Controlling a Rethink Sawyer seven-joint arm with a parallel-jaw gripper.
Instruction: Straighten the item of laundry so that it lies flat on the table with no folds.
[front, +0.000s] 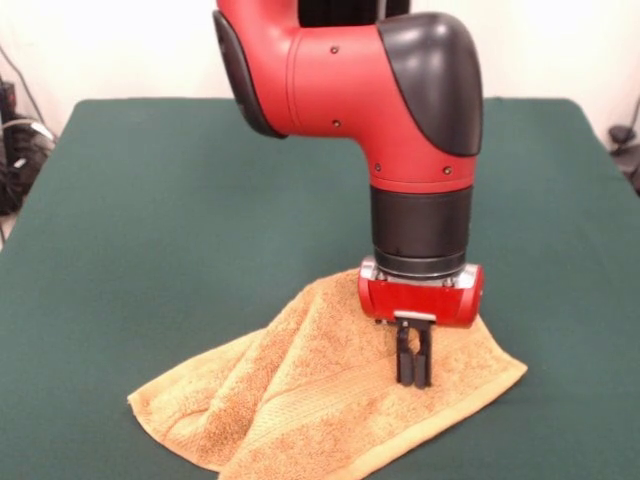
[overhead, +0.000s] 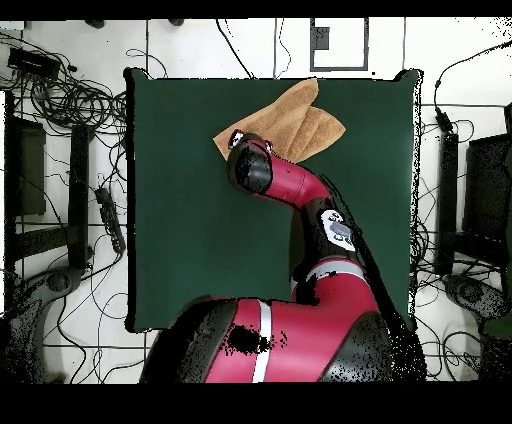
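The towel (front: 330, 400) lies on the dark green tabletop (front: 180, 220) near the edge closest to the front camera, a little to the right of centre in that view. It does not lie flat. A raised ridge runs from its high point beside the arm (front: 400, 110) down toward the left corner, and a second fold fans out below it, so the cloth is layered in the middle. A woven band shows along the lower edge, running parallel to the hem.

The tool (front: 414, 372) slants down from the red wrist block and sits in front of the towel's right half. Its two short black fingers (front: 404, 358) stand close together with only a thin slit between them, and a little cloth shows through between them. The tips seem to meet the towel's surface, though whether they press into it or merely touch cannot be told.

In the overhead view the towel (overhead: 295, 120) lies at the tabletop's (overhead: 180, 200) far edge from the robot's base, and one corner reaches right to that edge. The arm (overhead: 290, 185) stretches across the tabletop, and its wrist covers the towel's near left corner, so the tool itself is hidden there. The bottom hem is cut off by the lower edge of the front view, and the wrist hides the part of the towel behind it.

No containers stand on the tabletop; the towel is the only loose thing on it.
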